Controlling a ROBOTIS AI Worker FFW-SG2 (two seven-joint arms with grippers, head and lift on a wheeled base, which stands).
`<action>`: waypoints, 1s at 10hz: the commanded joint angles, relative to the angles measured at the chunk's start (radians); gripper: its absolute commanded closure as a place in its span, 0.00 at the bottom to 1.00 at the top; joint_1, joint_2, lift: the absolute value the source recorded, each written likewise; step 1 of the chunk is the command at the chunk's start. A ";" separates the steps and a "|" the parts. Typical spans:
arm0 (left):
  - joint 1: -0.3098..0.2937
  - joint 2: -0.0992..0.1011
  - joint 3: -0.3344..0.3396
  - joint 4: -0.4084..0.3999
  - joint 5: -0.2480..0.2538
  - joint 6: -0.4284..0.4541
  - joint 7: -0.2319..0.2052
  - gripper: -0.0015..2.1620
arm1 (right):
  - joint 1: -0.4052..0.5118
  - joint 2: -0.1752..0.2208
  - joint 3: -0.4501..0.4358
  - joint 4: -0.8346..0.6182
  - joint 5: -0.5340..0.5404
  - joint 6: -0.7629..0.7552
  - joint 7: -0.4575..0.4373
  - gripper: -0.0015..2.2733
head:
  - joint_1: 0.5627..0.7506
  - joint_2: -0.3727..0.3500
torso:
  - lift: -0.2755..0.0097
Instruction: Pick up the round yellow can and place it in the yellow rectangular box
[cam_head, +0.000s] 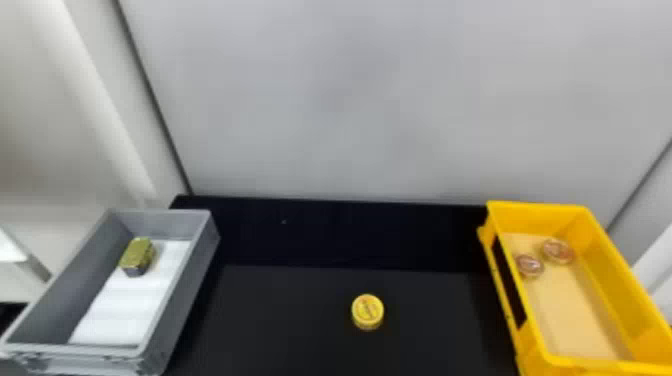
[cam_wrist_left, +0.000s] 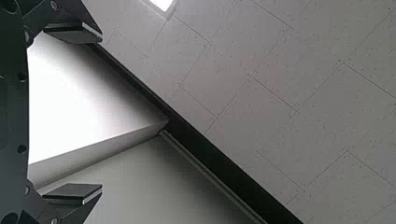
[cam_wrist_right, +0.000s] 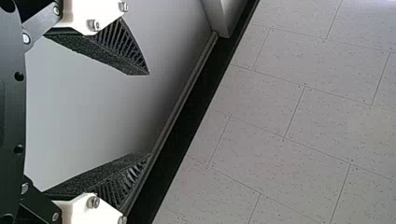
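Note:
The round yellow can (cam_head: 368, 311) stands on the black table, a little right of the middle in the head view. At the table's right side is the yellow rectangular box (cam_head: 537, 320), with two small round reddish-lidded items inside. In the left wrist view my left gripper (cam_wrist_left: 100, 114) is open, its fingers wide apart with nothing between them. My right gripper (cam_wrist_right: 148, 113) also stands open and holds nothing in the right wrist view. Wall and ceiling lie beyond both grippers, away from the can.
A grey box (cam_head: 182, 280) with a white liner (cam_head: 127, 300) stands on the left, holding a small olive-gold block (cam_head: 137, 256). The black table (cam_head: 280, 320) spans between both boxes. A light grey panel (cam_head: 350, 100) rises behind it.

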 joint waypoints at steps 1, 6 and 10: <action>-0.016 0.010 -0.004 -0.005 0.000 0.008 -0.004 0.07 | 0.017 0.004 -0.006 -0.011 -0.002 0.004 -0.003 0.09 | 0.53 0.59 | 0.93; -0.031 -0.007 0.015 -0.007 -0.002 -0.011 -0.014 0.07 | -0.005 -0.039 0.008 -0.074 -0.031 0.077 0.003 0.09 | 0.53 0.59 | 0.93; 0.009 -0.027 0.001 0.004 0.000 -0.017 -0.003 0.07 | 0.069 -0.029 0.020 -0.077 -0.080 0.180 0.009 0.09 | 0.53 0.59 | 0.93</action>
